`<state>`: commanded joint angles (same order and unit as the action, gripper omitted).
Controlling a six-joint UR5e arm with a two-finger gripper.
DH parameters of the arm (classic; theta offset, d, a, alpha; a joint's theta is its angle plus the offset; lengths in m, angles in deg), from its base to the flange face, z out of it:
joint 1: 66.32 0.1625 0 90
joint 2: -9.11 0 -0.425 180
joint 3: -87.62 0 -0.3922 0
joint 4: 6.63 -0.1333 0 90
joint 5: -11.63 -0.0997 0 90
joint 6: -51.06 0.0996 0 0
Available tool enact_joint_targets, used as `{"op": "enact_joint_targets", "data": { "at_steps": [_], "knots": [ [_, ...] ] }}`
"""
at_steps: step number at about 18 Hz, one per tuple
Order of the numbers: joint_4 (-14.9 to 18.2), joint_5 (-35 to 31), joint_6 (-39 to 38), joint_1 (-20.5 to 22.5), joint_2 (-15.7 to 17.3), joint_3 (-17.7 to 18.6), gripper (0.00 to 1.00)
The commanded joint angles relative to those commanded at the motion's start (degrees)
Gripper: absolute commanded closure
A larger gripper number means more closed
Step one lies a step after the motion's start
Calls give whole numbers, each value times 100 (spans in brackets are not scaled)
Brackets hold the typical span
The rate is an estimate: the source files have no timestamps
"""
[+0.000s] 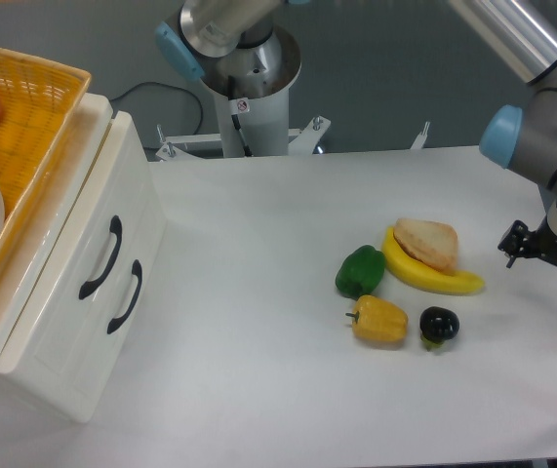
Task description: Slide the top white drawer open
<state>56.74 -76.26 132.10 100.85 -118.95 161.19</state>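
The white cabinet stands at the left with two glossy fronts. The top white drawer [75, 229] is the upper front, and its curved black bar handle [105, 261] sits just above the lower front's matching handle [127, 297]. The drawer looks shut, flush with the lower front. My gripper [543, 255] hangs at the far right edge of the table, far from the cabinet. Its black fingers stand apart and hold nothing.
An orange woven basket [49, 117] with round food items sits on top of the cabinet. On the table's right half lie a green pepper [360, 270], a yellow pepper [379, 321], a banana [434, 278] with a bread roll [427, 242] on it, and a dark round fruit [439, 325]. The arm's base [249, 88] stands at the back.
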Motion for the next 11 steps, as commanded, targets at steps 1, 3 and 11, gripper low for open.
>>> {"op": "enact_joint_targets", "data": {
  "at_steps": [1,3,11],
  "knots": [
    [0,0,-114,-9,18,18,0],
    [0,-17,-203,-88,157,87,0],
    [-571,106,-456,-149,869,914,0]
  ]
}}
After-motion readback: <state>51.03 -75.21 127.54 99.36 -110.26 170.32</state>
